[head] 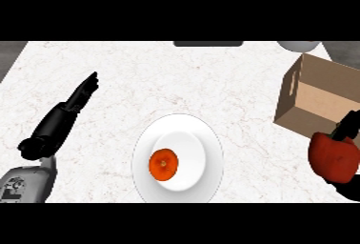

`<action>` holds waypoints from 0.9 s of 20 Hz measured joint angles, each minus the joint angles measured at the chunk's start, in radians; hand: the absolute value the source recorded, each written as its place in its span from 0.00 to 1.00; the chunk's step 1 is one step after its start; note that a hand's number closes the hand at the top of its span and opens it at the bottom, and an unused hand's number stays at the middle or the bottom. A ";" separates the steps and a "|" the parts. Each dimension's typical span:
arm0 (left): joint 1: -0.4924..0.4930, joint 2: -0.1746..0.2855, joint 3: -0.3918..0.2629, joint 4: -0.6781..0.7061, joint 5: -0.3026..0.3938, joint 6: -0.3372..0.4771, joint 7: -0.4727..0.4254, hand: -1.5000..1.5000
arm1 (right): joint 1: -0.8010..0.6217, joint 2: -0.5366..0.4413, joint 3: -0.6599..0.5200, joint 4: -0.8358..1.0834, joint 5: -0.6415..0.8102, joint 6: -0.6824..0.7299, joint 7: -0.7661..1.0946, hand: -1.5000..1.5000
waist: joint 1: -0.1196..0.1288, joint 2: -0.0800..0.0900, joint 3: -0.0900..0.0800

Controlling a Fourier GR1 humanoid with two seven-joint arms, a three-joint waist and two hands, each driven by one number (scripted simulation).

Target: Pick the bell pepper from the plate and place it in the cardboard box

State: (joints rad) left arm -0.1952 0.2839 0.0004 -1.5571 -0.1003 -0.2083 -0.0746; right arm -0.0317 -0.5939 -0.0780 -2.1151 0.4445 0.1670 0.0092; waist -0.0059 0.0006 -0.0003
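Red and lumpy at the view's right edge: the bell pepper, off the white plate and clasped in the right hand, black fingers curled over its top and under its base. Just below the cardboard box, near its open front corner, not yet over the opening. Likely to catch on the near wall or a flap if carried straight across without enough lift; might shove or tip the box, probably light. Might also end up on the counter if let go short of the opening. Partly cut off by the view's edge, so hard to judge the hold. Lying on the plate, a round orange fruit, no part of the job. At left, the left hand, resting with fingers straight, well apart from everything.
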 measured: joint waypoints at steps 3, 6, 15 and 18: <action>-0.004 -0.014 -0.011 0.005 -0.015 0.008 -0.005 0.50 | -0.098 -0.027 -0.096 0.117 -0.071 0.032 0.029 1.00 | 0.008 0.001 0.000; -0.015 -0.013 -0.004 0.012 -0.011 -0.003 -0.004 0.50 | -0.185 -0.065 -0.156 0.282 -0.089 0.048 -0.004 1.00 | 0.014 0.002 0.000; -0.056 -0.028 -0.006 0.020 -0.012 -0.012 0.020 0.50 | -0.322 -0.230 -0.116 0.697 0.032 0.161 -0.149 1.00 | 0.030 0.009 0.001; -0.067 -0.030 -0.004 0.018 -0.007 -0.019 0.027 0.50 | -0.375 -0.265 -0.080 0.860 0.073 0.195 -0.226 1.00 | 0.037 0.010 0.001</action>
State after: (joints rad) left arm -0.2619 0.2537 -0.0041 -1.5390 -0.1077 -0.2270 -0.0475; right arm -0.4064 -0.8589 -0.1579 -1.2552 0.5180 0.3625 -0.2167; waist 0.0316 0.0104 0.0008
